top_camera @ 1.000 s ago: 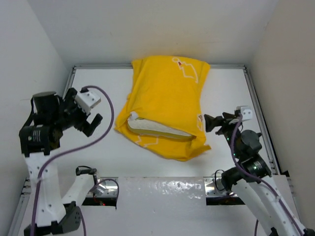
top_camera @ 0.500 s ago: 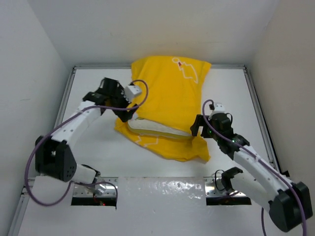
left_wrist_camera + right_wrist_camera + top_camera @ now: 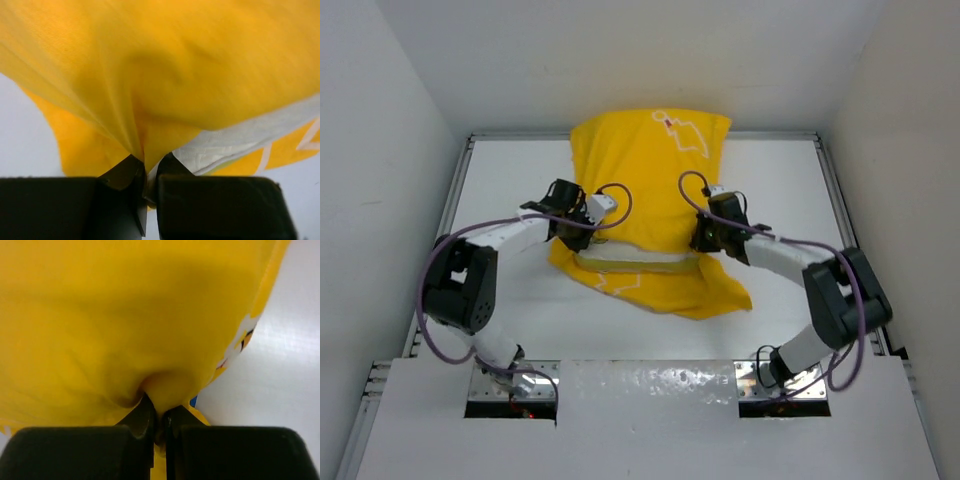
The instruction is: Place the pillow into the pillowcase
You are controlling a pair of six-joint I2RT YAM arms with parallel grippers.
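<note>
The yellow pillowcase (image 3: 650, 180) lies at the table's middle back, bulging over the pillow (image 3: 630, 262), of which only a cream strip shows at the near opening. My left gripper (image 3: 572, 222) is shut on the pillowcase's left edge; the left wrist view shows yellow fabric (image 3: 150, 75) pinched between the black fingers (image 3: 122, 175), with the cream pillow (image 3: 235, 142) just to the right. At the right edge my right gripper (image 3: 705, 235) is shut on the pillowcase too, a fold of yellow cloth (image 3: 165, 390) squeezed between its fingers (image 3: 142, 420).
White walls close in the table on the left, back and right, with metal rails (image 3: 840, 200) along its sides. A loose flap of the pillowcase (image 3: 705, 295) hangs toward the near right. Purple cables loop off both arms.
Both arms swung in from the sides to the pillowcase's edges and their jaws went from open to shut on the fabric. The pillowcase shifted slightly back and about as much of the pillow shows.
</note>
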